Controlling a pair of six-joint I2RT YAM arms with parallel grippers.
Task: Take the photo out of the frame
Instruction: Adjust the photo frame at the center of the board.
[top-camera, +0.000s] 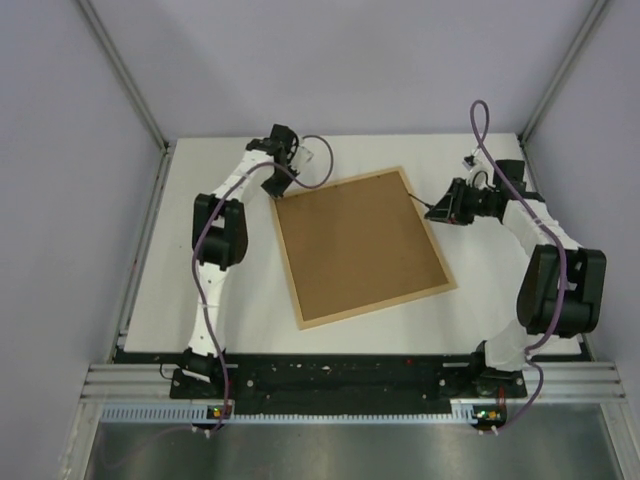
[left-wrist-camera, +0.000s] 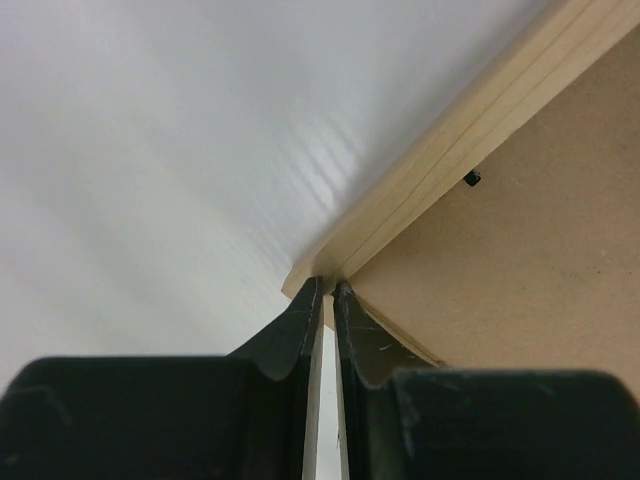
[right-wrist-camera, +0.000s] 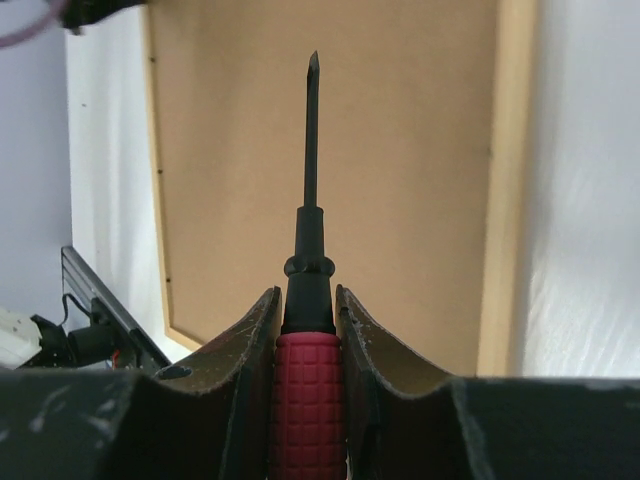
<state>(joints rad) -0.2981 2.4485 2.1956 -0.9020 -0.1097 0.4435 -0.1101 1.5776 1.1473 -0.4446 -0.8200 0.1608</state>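
The frame (top-camera: 372, 306) lies face down on the white table, its brown backing board (top-camera: 355, 245) up. The photo is hidden beneath that board. My left gripper (top-camera: 272, 188) rests at the frame's far left corner. In the left wrist view its jaws (left-wrist-camera: 328, 285) are closed to a thin slit, the tips touching the pale rim (left-wrist-camera: 440, 160) with nothing between them. My right gripper (top-camera: 447, 208) hovers off the far right corner. It is shut (right-wrist-camera: 307, 292) on a red-handled screwdriver (right-wrist-camera: 308, 400), and the black shaft points across the board (right-wrist-camera: 400, 150).
A small black tab (left-wrist-camera: 472, 179) sits on the backing board just inside the rim. Grey enclosure walls stand on three sides. A metal rail (top-camera: 350, 385) carrying both arm bases runs along the near edge. Bare white table (top-camera: 180, 270) lies left of the frame.
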